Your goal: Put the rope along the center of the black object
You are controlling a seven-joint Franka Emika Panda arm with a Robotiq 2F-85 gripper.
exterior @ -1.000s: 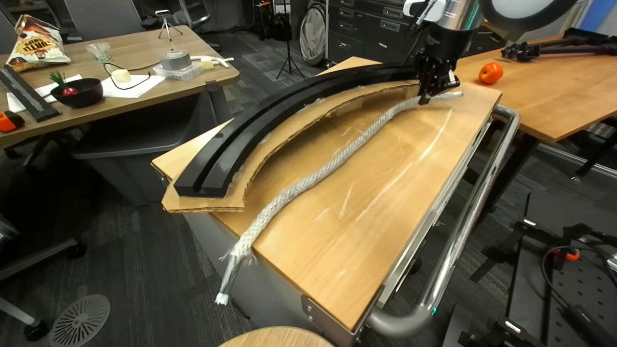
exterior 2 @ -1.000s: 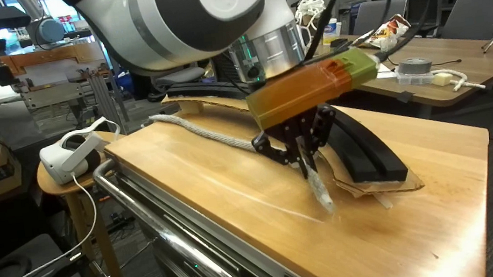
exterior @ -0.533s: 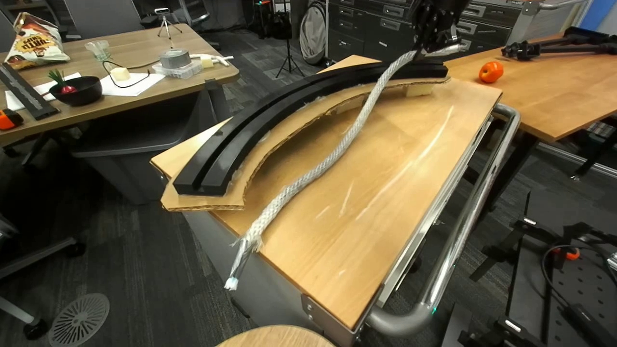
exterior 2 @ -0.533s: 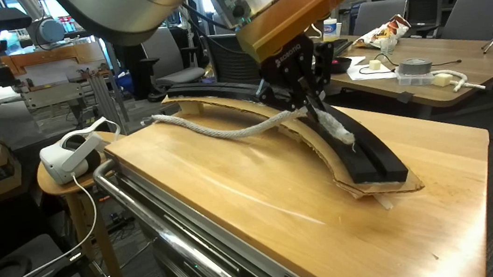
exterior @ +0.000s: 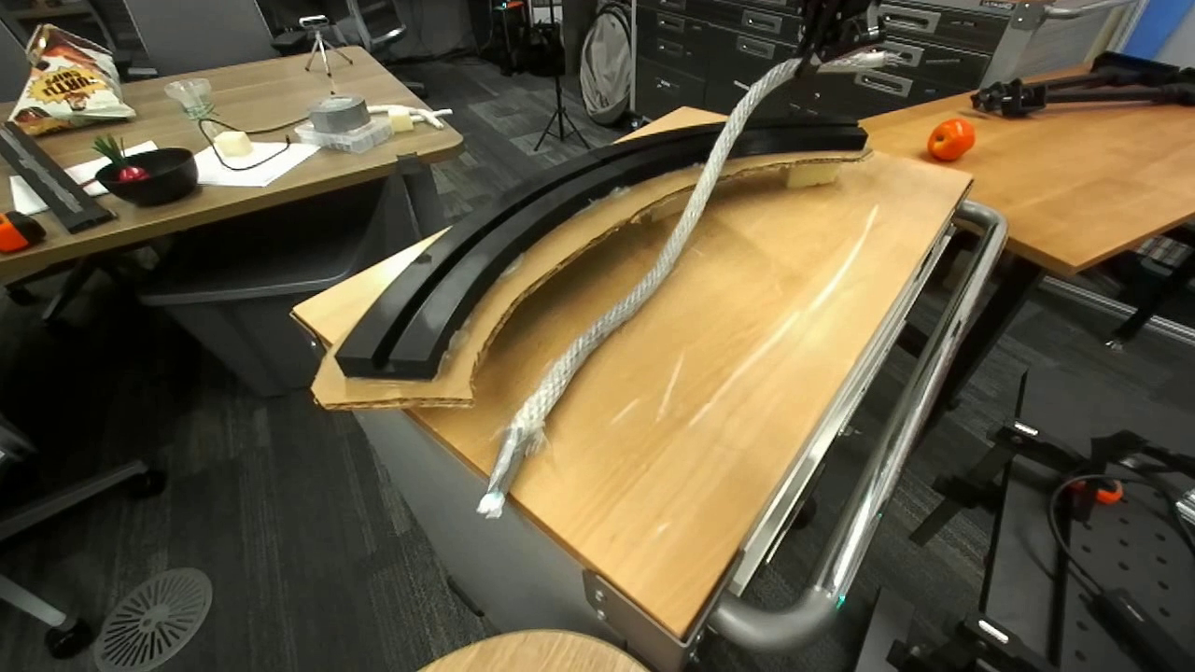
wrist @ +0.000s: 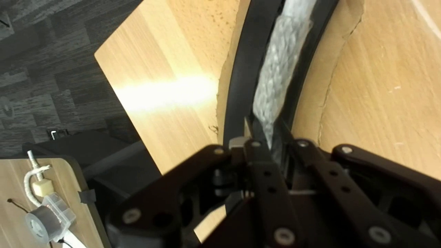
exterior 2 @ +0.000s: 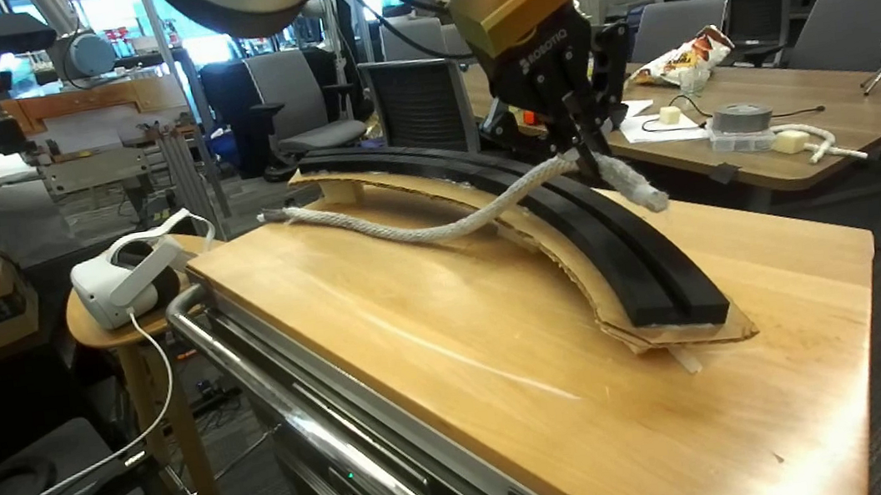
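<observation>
The rope (exterior: 644,280) is a pale grey-white braided cord, also in an exterior view (exterior 2: 422,233) and the wrist view (wrist: 280,58). My gripper (exterior: 805,67) is shut on it a little short of one end and holds it in the air; it shows too in an exterior view (exterior 2: 589,166) and the wrist view (wrist: 267,125). The black object (exterior: 439,327), a curved grooved track, lies below, also in an exterior view (exterior 2: 610,260). In the wrist view, the rope's end lies over the track (wrist: 241,79) and covers its groove. The rope slopes across the track to the tabletop; its free end overhangs an edge.
The track sits on a raised cardboard base (exterior: 439,390) on a wooden cart top (exterior: 709,448). A metal handle bar (exterior: 882,476) runs along the cart. Tables stand nearby, with a black bowl (exterior: 154,182) and an orange-red fruit (exterior: 951,140). A white headset (exterior 2: 109,284) rests on a stool.
My gripper has lifted the rope's end off the tabletop, then moved across and up over the black track. The rope's free end has been drawn along toward the tabletop.
</observation>
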